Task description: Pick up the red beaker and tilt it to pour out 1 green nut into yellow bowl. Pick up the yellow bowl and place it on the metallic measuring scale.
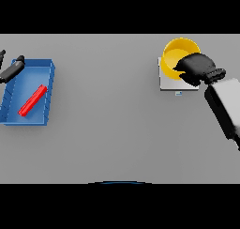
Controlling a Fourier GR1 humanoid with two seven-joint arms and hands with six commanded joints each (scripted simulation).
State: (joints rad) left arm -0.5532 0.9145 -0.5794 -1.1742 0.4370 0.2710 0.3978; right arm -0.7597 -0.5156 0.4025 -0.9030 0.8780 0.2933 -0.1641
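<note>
- Head view: yellow bowl (pixel 176 54) sits on metallic measuring scale (pixel 168 82), right hand (pixel 197 69) curled round its rim
- Placement looks done; release remains
- Left hand (pixel 11 69) idle, finger state unclear

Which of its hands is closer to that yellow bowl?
The right hand: it is on the yellow bowl, over the scale. The left hand is far across the table.

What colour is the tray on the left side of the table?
Blue; the tray shows in the head view, with a red beaker lying inside it.
</note>
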